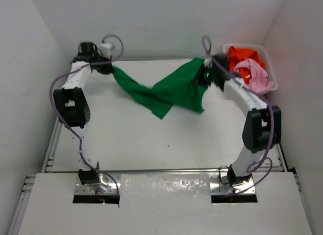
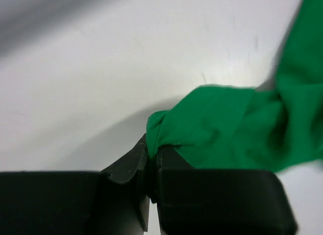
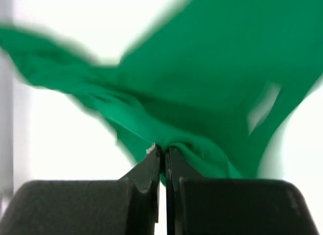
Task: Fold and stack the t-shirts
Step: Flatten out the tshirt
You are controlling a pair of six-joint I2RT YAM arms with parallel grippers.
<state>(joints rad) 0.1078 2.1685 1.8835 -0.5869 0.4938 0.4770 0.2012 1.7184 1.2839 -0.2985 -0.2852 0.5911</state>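
Left pincer (image 1: 111, 67): clamped on one bunched end of the green t-shirt (image 1: 166, 91). In the left wrist view the two dark fingers (image 2: 130, 167) are pressed together, with a fold of green cloth (image 2: 227, 124) pinched at their tips (image 2: 151, 153).

Right pincer (image 1: 204, 76): also closed on the green t-shirt. In the right wrist view the tips (image 3: 162, 151) meet, with a gather of the cloth (image 3: 202, 83) squeezed between them, and no gap shows between the fingers (image 3: 146, 169).

Green t-shirt, relative to the pincers: it stretches between the two, one end at each. From the left pincer it runs as a narrow twisted band towards the right one, then widens into a broad sheet beside and below the right pincer. The middle sags, with a pointed fold hanging lowest about midway between them, nearer the arm bases than either pincer.

Green t-shirt, relative to the bench (image 1: 151, 139): the held ends look raised. I cannot tell whether the sagging middle touches the surface.

Orange t-shirt (image 1: 245, 55): crumpled in the white basket (image 1: 268, 60), just beyond the right pincer on its outer side and well apart from the left one.

Pink t-shirt (image 1: 252, 73): in the same basket, lying against the orange one, on the side nearer the right arm.
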